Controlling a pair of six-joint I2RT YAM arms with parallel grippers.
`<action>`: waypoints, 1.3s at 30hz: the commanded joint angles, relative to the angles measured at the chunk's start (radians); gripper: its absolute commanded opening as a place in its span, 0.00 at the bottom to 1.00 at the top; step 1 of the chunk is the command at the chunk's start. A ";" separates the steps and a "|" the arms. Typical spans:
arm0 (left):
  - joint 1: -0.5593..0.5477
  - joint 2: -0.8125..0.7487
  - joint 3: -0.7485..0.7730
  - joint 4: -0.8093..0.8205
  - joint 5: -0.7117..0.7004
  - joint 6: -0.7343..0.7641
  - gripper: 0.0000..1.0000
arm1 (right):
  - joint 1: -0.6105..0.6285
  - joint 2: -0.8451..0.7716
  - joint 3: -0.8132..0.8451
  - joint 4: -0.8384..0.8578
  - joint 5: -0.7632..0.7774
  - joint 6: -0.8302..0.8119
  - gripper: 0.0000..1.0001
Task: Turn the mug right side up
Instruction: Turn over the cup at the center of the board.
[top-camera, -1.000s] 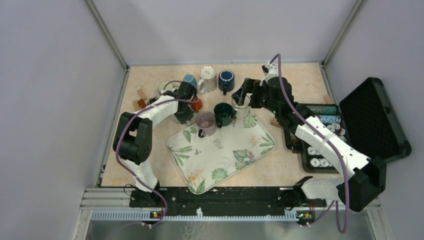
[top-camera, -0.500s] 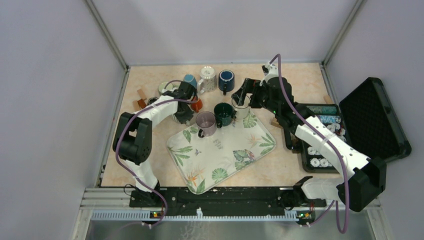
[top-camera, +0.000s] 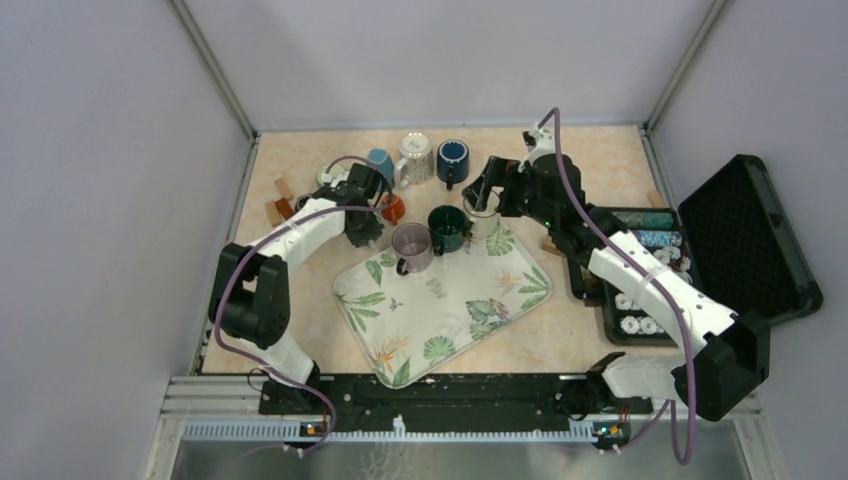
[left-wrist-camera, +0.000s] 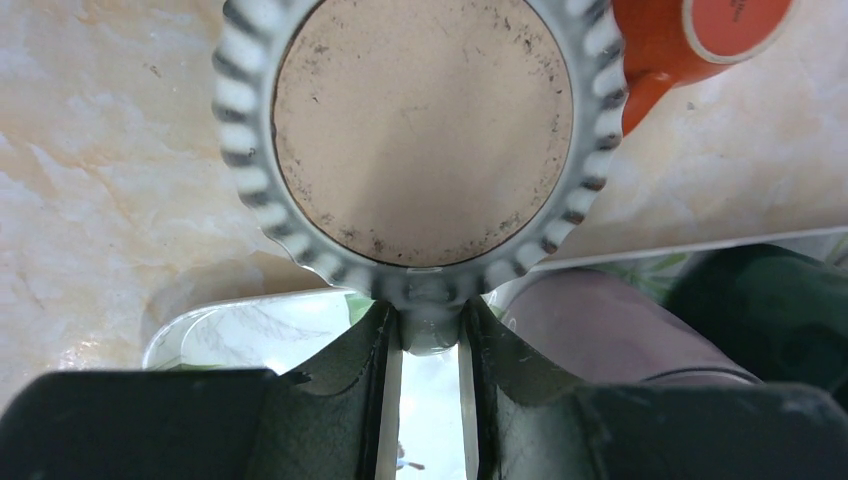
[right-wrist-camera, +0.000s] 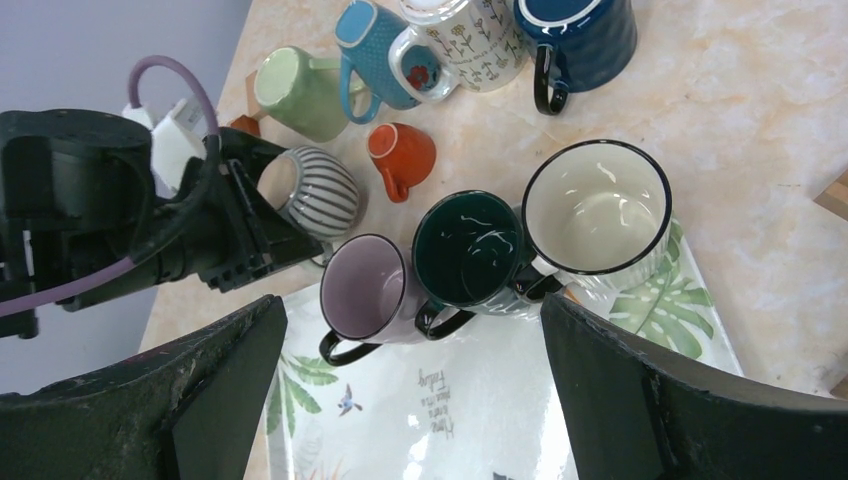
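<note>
A grey striped mug is tilted on its side just off the tray's far left corner, with its mouth facing down and to the right. In the left wrist view its brown unglazed base faces the camera. My left gripper is shut on the mug's handle and shows in the top view. My right gripper is wide open and empty. It hovers above the white mug on the tray, as the top view shows.
A leaf-print tray holds upright purple, dark green and white mugs. Orange, teal, floral, navy and green mugs lie behind it. An open black chip case sits at the right.
My left arm's elbow has swung out to the left and its wrist has turned with the striped mug in its grip. The right arm has not moved.
</note>
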 joint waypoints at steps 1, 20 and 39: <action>0.006 -0.104 0.000 0.077 -0.023 0.057 0.00 | -0.005 0.017 0.012 0.036 -0.007 0.008 0.99; 0.005 -0.324 -0.024 0.218 0.118 0.267 0.00 | -0.005 0.028 0.037 0.038 -0.039 0.028 0.99; 0.002 -0.317 0.071 0.447 0.475 0.246 0.00 | -0.164 -0.033 -0.134 0.359 -0.395 0.248 0.99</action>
